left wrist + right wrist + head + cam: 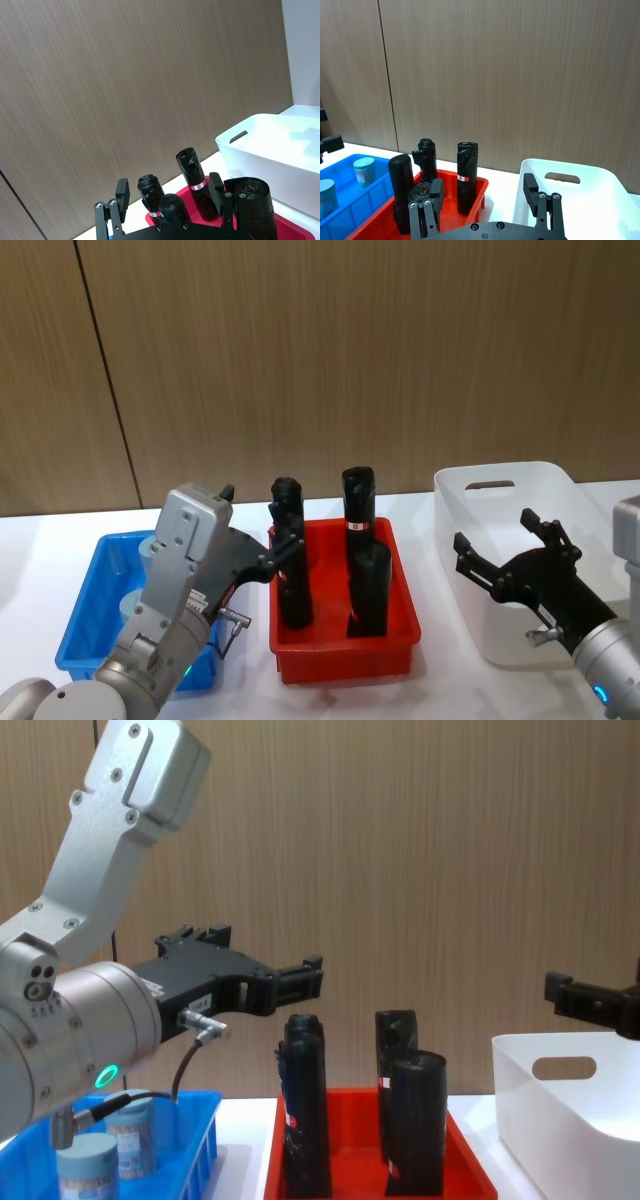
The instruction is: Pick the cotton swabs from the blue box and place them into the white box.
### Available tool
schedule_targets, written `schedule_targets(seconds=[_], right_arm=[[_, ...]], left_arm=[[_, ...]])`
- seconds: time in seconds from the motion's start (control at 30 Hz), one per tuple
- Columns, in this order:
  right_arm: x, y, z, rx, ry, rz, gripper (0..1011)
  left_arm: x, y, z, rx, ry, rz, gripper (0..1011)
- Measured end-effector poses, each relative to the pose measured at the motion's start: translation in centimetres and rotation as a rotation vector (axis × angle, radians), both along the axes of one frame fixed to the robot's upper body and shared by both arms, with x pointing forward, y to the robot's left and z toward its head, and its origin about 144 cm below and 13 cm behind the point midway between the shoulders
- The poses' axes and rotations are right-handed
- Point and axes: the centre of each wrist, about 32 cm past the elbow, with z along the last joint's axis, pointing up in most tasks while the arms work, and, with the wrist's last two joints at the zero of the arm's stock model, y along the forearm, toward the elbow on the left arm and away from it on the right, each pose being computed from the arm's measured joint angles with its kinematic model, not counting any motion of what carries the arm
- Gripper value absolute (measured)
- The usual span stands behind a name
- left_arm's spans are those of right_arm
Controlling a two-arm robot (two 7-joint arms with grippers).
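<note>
- Head view first: the left gripper [262, 520] hangs above the gap between the blue box [82, 605] and the red tray [340, 660]. Its black fingers are spread wide with nothing between them.
- Chest view shows those fingers higher than the tops of the black rolls [415, 1120] and clear of them.
- The cotton swabs [364, 171] are in the blue box. Two small clear cylinders stand upright there, with pale blue-grey round lids, printed labels and tan sticks inside.
- The blue box is a shallow, glossy plastic crate.
- The right gripper [495, 530] hovers over the white box [500, 478], jaws wide apart and empty.
- The white box is smooth and deep with rounded corners, and has an oval handle cut-out just below its far rim.
- The red tray sits between the two boxes. Four black rolls stand upright in it, wrapped in matte, wrinkled film, some with a red-and-white band.
- Everything sits on a white table [40, 540] in front of a wood-grain panel wall [300, 340].
- In the head view, the left arm's silver housing covers the blue box's right side and part of the jars.
- The print on the jar labels is too small to read.
</note>
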Motion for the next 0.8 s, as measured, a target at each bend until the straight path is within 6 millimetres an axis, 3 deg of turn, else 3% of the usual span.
schedule_targets(seconds=[0.8], right_arm=[[0.00,0.00,0.00,0.000,0.000,0.000,1002]], left_arm=[[0.00,0.01,0.00,0.000,0.000,0.000,1004]])
